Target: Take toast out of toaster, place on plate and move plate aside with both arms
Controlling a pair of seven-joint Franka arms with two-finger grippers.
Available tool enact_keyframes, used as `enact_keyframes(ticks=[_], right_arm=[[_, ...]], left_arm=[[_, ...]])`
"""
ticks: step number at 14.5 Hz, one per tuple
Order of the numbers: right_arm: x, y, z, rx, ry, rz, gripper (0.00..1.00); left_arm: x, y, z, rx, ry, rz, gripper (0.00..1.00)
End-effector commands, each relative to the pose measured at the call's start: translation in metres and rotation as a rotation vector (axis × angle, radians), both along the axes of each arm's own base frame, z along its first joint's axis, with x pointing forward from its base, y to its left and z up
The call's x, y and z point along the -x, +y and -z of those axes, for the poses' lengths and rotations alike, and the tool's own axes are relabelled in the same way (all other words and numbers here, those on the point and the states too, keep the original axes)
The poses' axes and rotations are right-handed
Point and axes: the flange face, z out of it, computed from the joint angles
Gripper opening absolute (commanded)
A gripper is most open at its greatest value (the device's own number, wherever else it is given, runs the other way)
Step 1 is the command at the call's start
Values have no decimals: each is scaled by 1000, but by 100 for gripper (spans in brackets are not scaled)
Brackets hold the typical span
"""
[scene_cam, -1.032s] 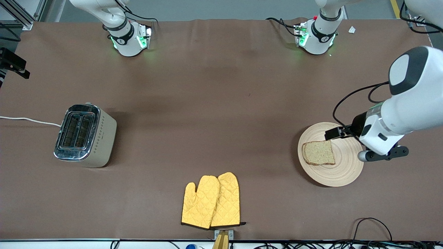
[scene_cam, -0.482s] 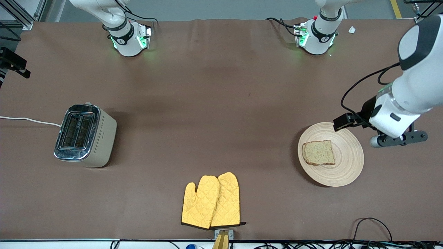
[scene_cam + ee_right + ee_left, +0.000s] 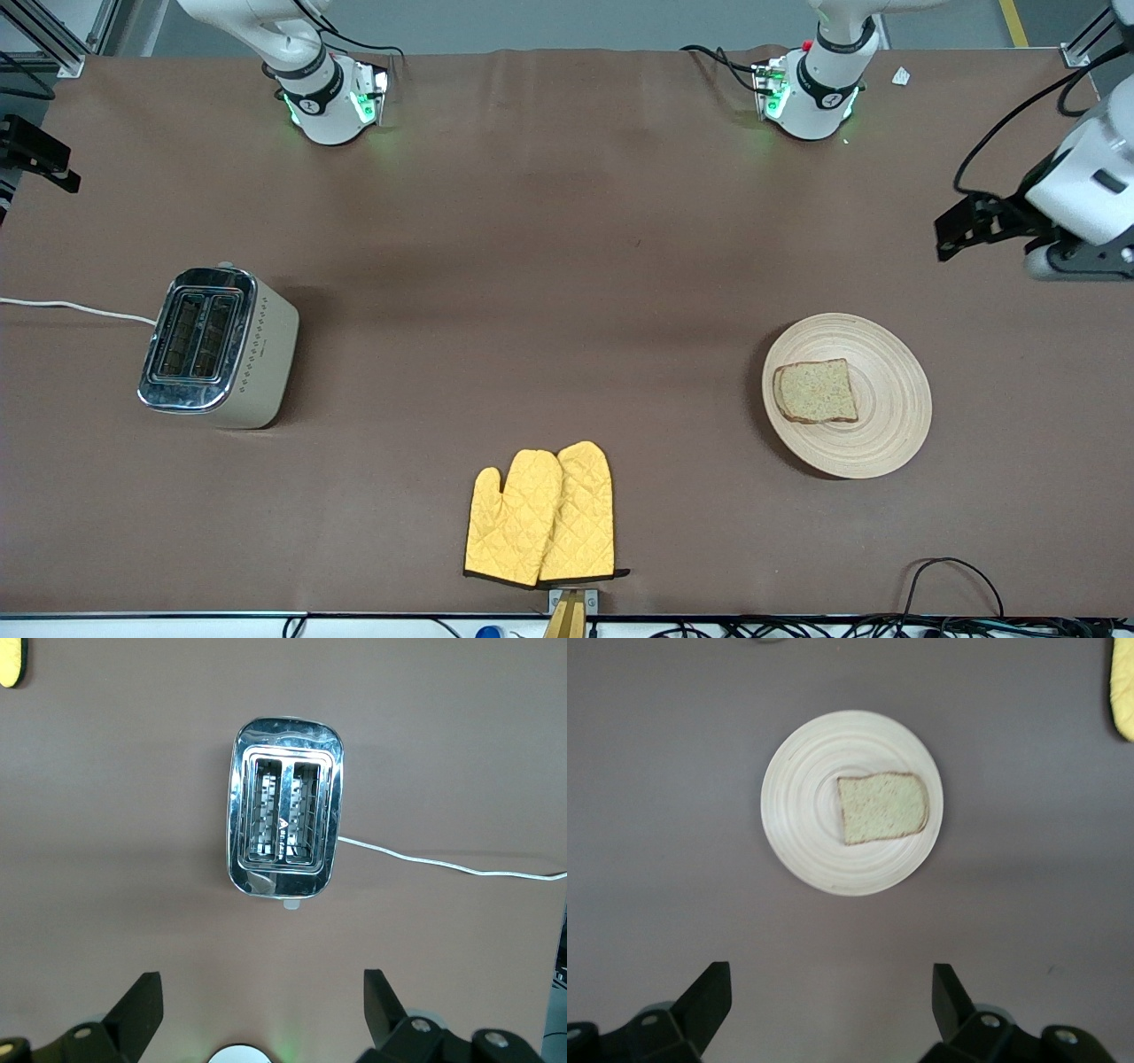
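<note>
Since the earlier frames, the left gripper [image 3: 952,232] has been lifted off the plate [image 3: 895,425] and is now held in the air over bare table at the left arm's end, its fingers [image 3: 709,997] spread wide and empty. On the plate, the toast [image 3: 816,391] is left lying flat, off-centre toward the right arm's end. Over the toaster [image 3: 284,811] the right gripper [image 3: 263,1010] is held wide open, nothing gripped. Yellow oven mitts [image 3: 542,517] are seen near the front edge.
</note>
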Motion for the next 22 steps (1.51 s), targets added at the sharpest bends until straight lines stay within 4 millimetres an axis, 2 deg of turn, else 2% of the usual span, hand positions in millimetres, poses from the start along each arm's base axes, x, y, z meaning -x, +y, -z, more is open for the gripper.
enact_keyframes(ticks=[1,5,6,9,12,16,22], right_arm=[[6,-2,-5,-11,-3,-2,100],[6,-2,-4,-12,-2,1,100],[6,1,-3,-13,1,-5,100],[5,3,0,-13,6,-8,100],[4,4,1,-12,9,-6,100],[5,19,2,-14,22,-26,100],[6,22,2,-14,30,-33,100]], left_arm=[[44,0,0,1,16,17,100],[79,-11,-2,-4,7,32,100],[81,-14,-3,17,9,42,100],[83,-6,-11,95,23,18,100],[85,-8,-25,86,8,19,100],[87,-4,-28,82,17,13,100],[90,-1,-32,26,19,8,100]])
